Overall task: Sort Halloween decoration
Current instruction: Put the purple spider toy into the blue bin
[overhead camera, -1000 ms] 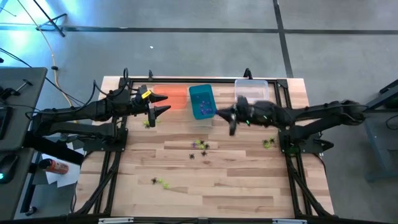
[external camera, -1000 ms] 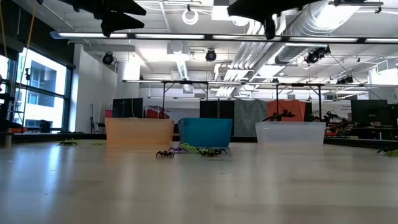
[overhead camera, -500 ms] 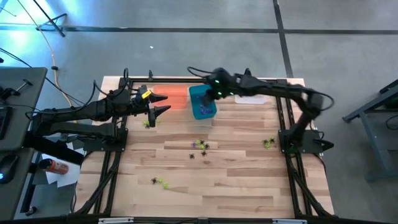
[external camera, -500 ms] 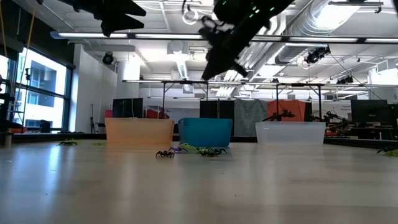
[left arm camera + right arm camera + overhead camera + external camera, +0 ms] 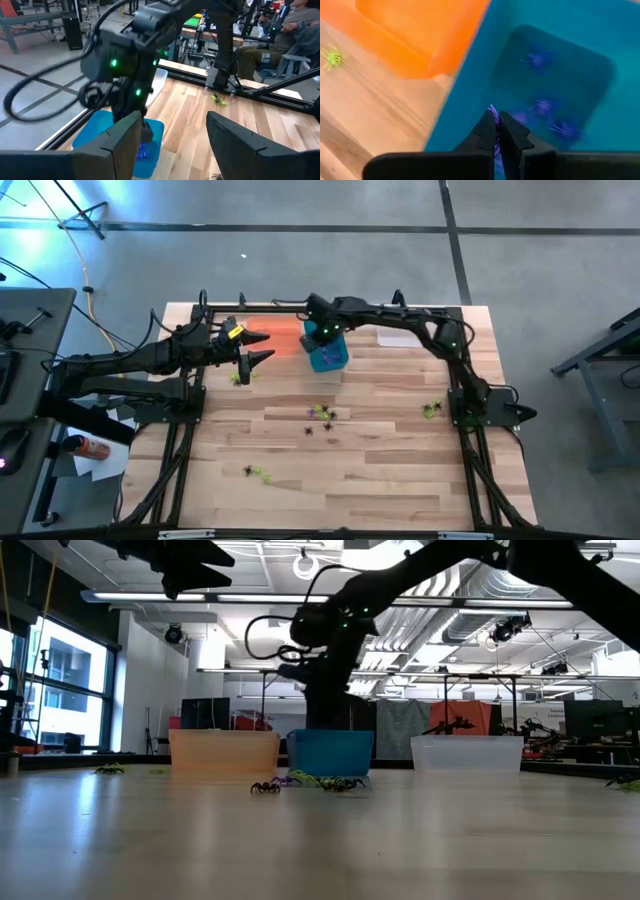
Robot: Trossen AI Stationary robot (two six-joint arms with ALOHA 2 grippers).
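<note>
Purple spider over the teal bin, and we're at the drop.

Our right end effector [image 5: 496, 131] hangs above the teal bin [image 5: 326, 345], fingers pinched tight on a purple spider [image 5: 493, 114]; next we judge it only needs to open so the piece falls among the purple ones [image 5: 542, 106] inside. The orange bin [image 5: 272, 335] sits just beside, so aim matters. Our left end effector [image 5: 258, 347] waits part open and empty near it. More spiders [image 5: 321, 415] lie loose on the counter [image 5: 380, 470].

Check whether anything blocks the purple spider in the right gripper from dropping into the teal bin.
Nothing visible does. The right gripper, shut on a purple spider, hangs over the teal bin's open top; only other purple spiders lie on its floor.
</note>
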